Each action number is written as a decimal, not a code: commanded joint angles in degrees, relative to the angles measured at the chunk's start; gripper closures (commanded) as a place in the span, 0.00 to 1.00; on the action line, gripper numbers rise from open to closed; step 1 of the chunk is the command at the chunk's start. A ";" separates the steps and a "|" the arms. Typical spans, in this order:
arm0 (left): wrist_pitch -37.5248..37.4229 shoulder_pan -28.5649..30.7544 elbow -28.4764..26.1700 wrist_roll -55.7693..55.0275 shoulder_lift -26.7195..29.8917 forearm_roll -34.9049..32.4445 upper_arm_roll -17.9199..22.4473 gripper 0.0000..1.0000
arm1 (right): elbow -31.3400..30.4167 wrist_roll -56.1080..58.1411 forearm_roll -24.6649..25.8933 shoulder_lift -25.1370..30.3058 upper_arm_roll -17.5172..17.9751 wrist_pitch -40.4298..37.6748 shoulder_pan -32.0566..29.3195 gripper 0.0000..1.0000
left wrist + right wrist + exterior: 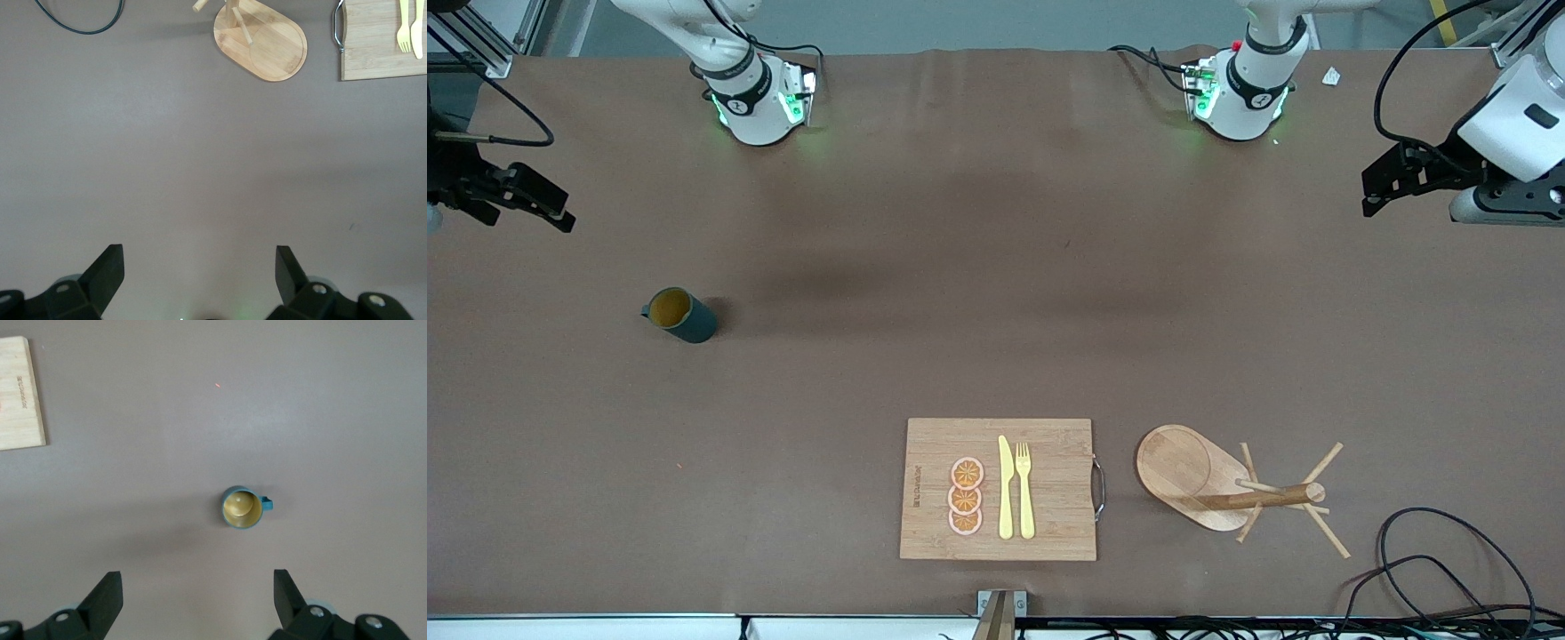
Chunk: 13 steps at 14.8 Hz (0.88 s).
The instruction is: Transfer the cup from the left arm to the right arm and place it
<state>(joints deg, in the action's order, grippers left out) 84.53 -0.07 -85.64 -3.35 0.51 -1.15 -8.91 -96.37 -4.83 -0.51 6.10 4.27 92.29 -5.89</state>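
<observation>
Teal-green, your cup [681, 315] stands upright on the table [978, 267], at ten o'clock from the wooden board [1049, 524]. Left gripper [199, 280] and right gripper [197, 600] both hover spread wide, empty.

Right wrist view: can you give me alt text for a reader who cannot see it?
A small teal cup with a yellowish inside stands upright on the brown table, seen from above, its handle sticking out sideways. The right claw hangs open above it, holding nothing. A corner of a wooden board shows at the edge.
</observation>
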 commanded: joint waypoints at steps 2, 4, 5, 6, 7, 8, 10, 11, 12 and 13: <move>-0.24 -0.02 0.65 0.63 0.01 -0.17 -0.32 0.00 | 6.18 -1.24 0.86 -4.78 -3.03 -1.68 3.42 0.00; -0.24 -0.02 0.65 0.71 0.10 -0.17 -0.32 0.00 | 9.86 -0.71 0.77 -7.15 -4.10 -1.77 4.49 0.00; -0.24 -0.02 0.65 0.72 0.10 -0.17 -0.32 0.00 | 11.36 -0.71 0.77 -8.03 -4.10 -1.77 4.49 0.00; -0.24 0.07 0.65 0.72 0.10 -0.17 -0.32 0.00 | 12.07 -0.71 0.86 -8.39 -4.10 -1.59 4.57 0.00; -0.24 0.07 0.65 0.72 0.01 -0.17 -0.32 0.00 | 12.17 -0.71 0.95 -8.65 -4.27 -1.50 5.10 0.00; -0.24 0.07 0.65 0.72 0.10 -0.17 -0.32 0.00 | 12.26 -0.71 1.12 -8.74 -4.36 -1.42 5.45 0.00; -0.24 0.07 0.65 0.80 0.10 -0.17 -0.40 0.00 | 12.52 -0.54 2.44 -8.74 -4.27 -1.24 5.63 0.00; -0.24 0.07 0.65 0.80 0.10 -0.17 -0.40 0.00 | 12.61 -0.54 2.70 -8.74 -4.27 -1.15 5.45 0.00; -0.24 0.07 0.65 0.80 0.10 -0.17 -0.40 0.00 | 12.52 -0.45 2.62 -8.74 -4.27 -1.06 5.19 0.00; -0.24 0.07 0.65 0.80 0.10 -0.17 -0.49 0.00 | 12.52 -0.27 2.71 -8.74 -4.27 -1.06 5.19 0.00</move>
<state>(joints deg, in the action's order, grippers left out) 84.53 -0.09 -85.63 -3.35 0.51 -1.15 -9.06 -85.12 -4.98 1.40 -2.10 0.60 91.91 -1.14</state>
